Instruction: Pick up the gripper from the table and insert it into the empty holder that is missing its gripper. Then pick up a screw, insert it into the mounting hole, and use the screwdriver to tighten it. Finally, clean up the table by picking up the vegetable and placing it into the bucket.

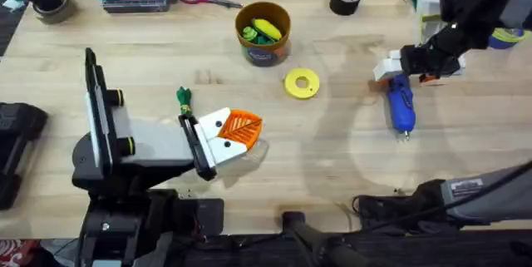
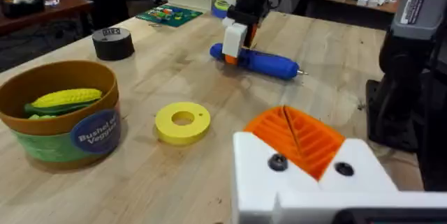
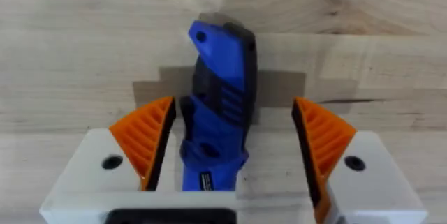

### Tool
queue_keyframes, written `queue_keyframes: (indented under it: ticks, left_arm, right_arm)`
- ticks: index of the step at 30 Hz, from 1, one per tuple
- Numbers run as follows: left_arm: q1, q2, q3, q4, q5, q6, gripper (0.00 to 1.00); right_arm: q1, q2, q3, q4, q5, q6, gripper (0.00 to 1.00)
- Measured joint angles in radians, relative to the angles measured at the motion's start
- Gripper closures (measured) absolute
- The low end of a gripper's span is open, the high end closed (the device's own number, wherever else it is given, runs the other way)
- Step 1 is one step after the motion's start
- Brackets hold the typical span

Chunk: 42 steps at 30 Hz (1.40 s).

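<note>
We see the right gripper spread open over the screwdriver, whose handle lies on the table between its orange pads, touching neither. The left gripper hovers above the table with its pads pressed together, holding nothing. Beyond its tip sit a yellow disc and the bucket, with vegetables inside

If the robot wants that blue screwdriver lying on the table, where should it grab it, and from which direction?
Probably around the thick blue body of the screwdriver, coming straight down from above. It lies flat on the table, with both long sides free and the thin silver bit pointing toward the arms' bases. The right hand is already placed that way, its orange pads open on either side of the body.
</note>
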State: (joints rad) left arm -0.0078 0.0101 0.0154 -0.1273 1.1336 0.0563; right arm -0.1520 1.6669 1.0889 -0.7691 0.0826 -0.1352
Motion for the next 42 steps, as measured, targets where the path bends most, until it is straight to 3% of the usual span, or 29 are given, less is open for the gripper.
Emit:
queue_keyframes:
  ticks: [17,29,34,37,39,40,42]
  left_arm:
    - [0.000,0.000,0.000,0.000,0.000,0.000,0.997]
    - [0.000,0.000,0.000,0.000,0.000,0.000,0.997]
    - [0.000,0.000,0.000,0.000,0.000,0.000,0.997]
    - [0.000,0.000,0.000,0.000,0.000,0.000,0.997]
    - [0.000,0.000,0.000,0.000,0.000,0.000,0.997]
    - [0.000,0.000,0.000,0.000,0.000,0.000,0.997]
    - [0.000,0.000,0.000,0.000,0.000,0.000,0.997]
  right_arm:
    - [0.000,0.052,0.000,0.025,-0.039,0.000,0.006]
    - [0.000,0.052,0.000,0.006,-0.043,-0.007,0.177]
    - [0.000,0.052,0.000,0.007,-0.043,-0.009,0.351]
    - [0.000,0.052,0.000,0.014,-0.041,-0.008,0.627]
    - [-0.001,0.052,0.000,0.020,-0.047,-0.011,0.900]
    - [0.000,0.053,0.000,0.021,-0.051,-0.007,0.963]
    - [0.000,0.053,-0.001,0.024,-0.061,-0.007,0.976]
